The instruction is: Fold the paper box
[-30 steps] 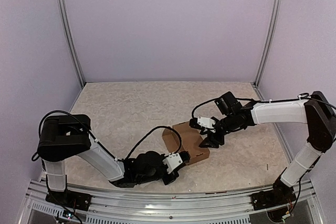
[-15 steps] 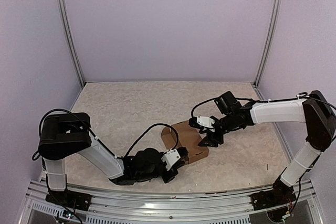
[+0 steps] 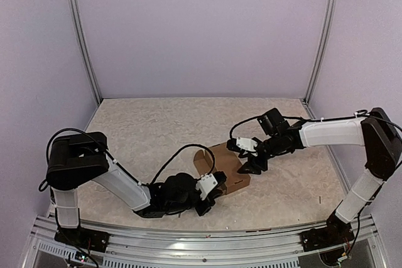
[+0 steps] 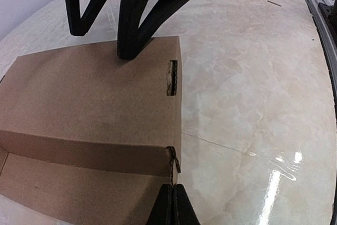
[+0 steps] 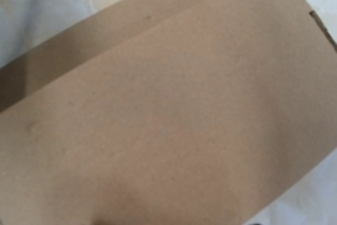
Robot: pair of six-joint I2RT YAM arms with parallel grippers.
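Lid-closing step, I judge: right gripper (image 4: 100, 40), spread, presses on the paper box (image 4: 95, 104); left gripper (image 4: 171, 204), pressed together, meets its front corner; next probably calls for tucking that corner in.

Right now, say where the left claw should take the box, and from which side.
On the box, the thin upright edge at the near corner, from the near side, low. Its top lies flat with nothing to pinch, and the right claw presses its far part. The left claw sits there.
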